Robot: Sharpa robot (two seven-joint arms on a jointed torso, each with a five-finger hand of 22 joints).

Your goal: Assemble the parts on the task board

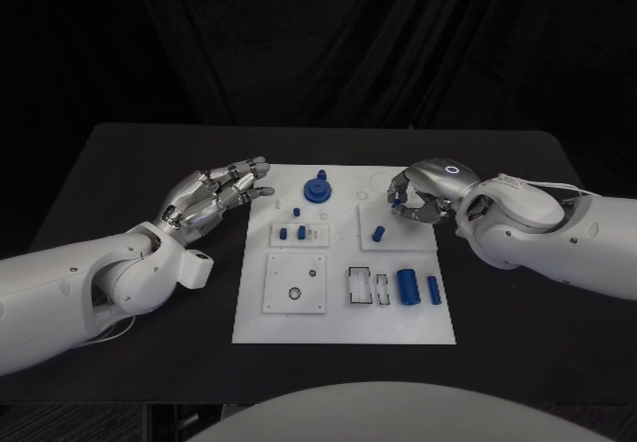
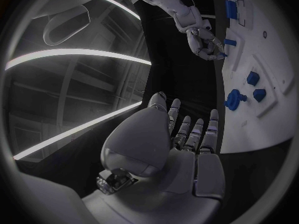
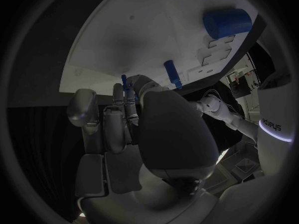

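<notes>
Two blue cylinders (image 1: 411, 286) lie side by side near the task board's (image 1: 342, 322) front right corner, and we see dark slotted recesses (image 1: 358, 285) just left of them. Left of those sits a square white plate (image 1: 295, 283) with a small ring on it, and bare board runs from it to the front edge. Black bench (image 1: 133, 359) lies open on both sides of the board.

Farther back, small blue parts (image 1: 300, 232) stand on a plate at the board's middle, with a blue peg (image 1: 378, 233) to their right. Our left robot hand (image 1: 213, 195) hovers at the board's left edge, fingers spread, holding nothing. Our right robot hand (image 1: 422, 195) is curled over the board's right rear part; in the right wrist view its fingertips (image 3: 126, 92) meet at a thin blue pin (image 3: 124, 80), though we cannot tell whether they clamp it. A round blue knob (image 1: 318, 189) stands near the far edge.
</notes>
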